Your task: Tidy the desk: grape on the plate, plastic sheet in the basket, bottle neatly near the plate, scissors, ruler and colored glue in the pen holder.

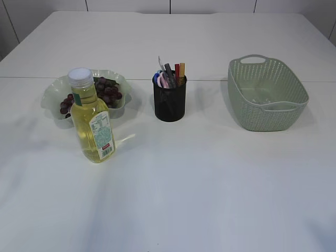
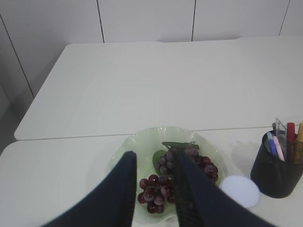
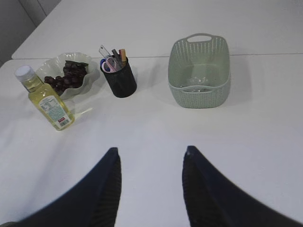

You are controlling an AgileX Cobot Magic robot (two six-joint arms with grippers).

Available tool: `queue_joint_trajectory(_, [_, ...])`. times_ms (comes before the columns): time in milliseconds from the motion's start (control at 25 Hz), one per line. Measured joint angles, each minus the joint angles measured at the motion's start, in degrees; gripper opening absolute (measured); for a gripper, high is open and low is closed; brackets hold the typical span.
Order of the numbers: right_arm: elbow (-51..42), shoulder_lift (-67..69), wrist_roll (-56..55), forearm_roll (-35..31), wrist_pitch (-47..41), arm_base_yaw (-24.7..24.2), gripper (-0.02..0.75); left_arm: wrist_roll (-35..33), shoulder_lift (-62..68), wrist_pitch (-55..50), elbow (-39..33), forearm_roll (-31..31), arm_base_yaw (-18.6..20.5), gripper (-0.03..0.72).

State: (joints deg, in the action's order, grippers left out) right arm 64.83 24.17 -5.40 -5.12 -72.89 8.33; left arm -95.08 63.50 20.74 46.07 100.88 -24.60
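Note:
A bunch of dark red grapes (image 1: 105, 92) lies on the pale green wavy plate (image 1: 52, 94), also in the left wrist view (image 2: 163, 187). A bottle of yellow liquid (image 1: 92, 123) with a white cap stands upright just in front of the plate. The black pen holder (image 1: 169, 101) holds scissors, a ruler and colored glue sticks (image 1: 170, 73). The green basket (image 1: 265, 94) holds a clear plastic sheet (image 3: 199, 84). My left gripper (image 2: 154, 158) is open and empty, held high in front of the plate (image 2: 128, 146). My right gripper (image 3: 150, 153) is open and empty over bare table. Neither gripper shows in the exterior view.
The white table (image 1: 184, 184) stretches wide in front of the objects. A seam runs across it behind the plate and holder. The bottle cap (image 2: 240, 190) shows beside the plate in the left wrist view.

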Motion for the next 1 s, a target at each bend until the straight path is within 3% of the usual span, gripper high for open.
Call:
queue_joint_trajectory(280, [-8.11, -9.26, 2.07, -3.80, -0.13, 0.00, 0.349, 0.00, -2.17, 0.00, -3.13, -1.68, 0.00, 0.206])
queue_joint_trajectory(600, [-20.48, -17.52, 7.30, -1.11, -0.13, 0.00, 0.349, 0.00, -4.70, 0.12, -5.98, -2.71, 0.00, 0.205])
queue_joint_trajectory(1000, [-33.45, -17.89, 9.31, 2.78, -0.13, 0.00, 0.349, 1.02, -5.77, 0.56, -6.02, -4.50, 0.00, 0.205])
